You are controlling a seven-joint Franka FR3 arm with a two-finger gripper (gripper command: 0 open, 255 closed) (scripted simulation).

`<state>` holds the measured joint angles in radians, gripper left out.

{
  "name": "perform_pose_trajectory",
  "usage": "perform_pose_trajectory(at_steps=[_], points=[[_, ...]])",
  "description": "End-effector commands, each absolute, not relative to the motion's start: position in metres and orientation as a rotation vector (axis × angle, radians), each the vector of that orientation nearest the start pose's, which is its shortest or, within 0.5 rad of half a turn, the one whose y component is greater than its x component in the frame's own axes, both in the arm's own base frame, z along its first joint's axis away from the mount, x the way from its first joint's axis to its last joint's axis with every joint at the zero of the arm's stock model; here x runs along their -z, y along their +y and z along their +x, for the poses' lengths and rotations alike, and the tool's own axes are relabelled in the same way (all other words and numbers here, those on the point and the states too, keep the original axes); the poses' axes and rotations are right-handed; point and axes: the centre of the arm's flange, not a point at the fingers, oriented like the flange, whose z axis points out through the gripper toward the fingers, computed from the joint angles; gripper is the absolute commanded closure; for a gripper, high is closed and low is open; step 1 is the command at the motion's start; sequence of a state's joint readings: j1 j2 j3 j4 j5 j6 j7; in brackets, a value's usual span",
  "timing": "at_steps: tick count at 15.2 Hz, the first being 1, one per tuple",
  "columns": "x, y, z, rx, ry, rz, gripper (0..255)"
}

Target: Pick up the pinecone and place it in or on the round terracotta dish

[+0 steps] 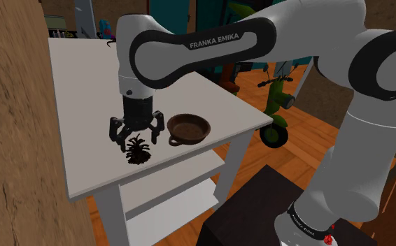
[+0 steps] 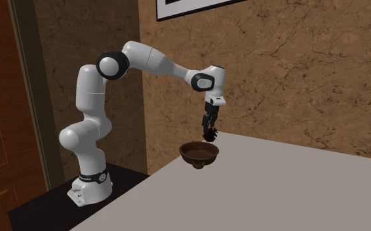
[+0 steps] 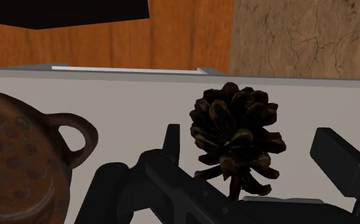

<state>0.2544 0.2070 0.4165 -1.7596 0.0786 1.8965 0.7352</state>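
A dark brown pinecone (image 1: 138,151) lies on the white table (image 1: 85,91), close to the edge nearest the stand. My black gripper (image 1: 138,134) hangs straight over it, open, with its fingers spread to either side of the cone's top. In the wrist view the pinecone (image 3: 236,130) sits between the two fingers (image 3: 338,159) with a gap on each side, so nothing is clasped. The round brown dish (image 1: 188,128) with small loop handles rests on the table just to the shoulder view's right of the cone. Dish (image 2: 200,152) and gripper (image 2: 210,133) also appear near the table's corner in the second exterior view.
The table has a lower shelf (image 1: 182,185) and ends just beyond the dish. A rough brown wall (image 1: 15,140) runs along the shoulder view's left. A green toy vehicle (image 1: 277,108) stands on the wooden floor past the table. The dark stand (image 1: 259,210) is at lower right.
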Motion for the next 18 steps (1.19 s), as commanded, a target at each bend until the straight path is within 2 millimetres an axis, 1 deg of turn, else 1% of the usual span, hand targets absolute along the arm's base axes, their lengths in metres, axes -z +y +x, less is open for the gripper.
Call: perform_pose_trajectory(at_steps=[1, 6, 7, 16, 18], points=[[-0.451, 0.372, 0.483, -0.217, 0.148, -3.045, 0], [-0.451, 0.372, 0.483, -0.217, 0.148, -3.045, 0], [-0.451, 0.372, 0.483, -0.217, 0.148, -3.045, 255], [-0.451, 0.372, 0.483, -0.217, 0.148, -3.045, 255], [-0.461, 0.372, 0.483, -0.217, 0.148, -3.045, 255]])
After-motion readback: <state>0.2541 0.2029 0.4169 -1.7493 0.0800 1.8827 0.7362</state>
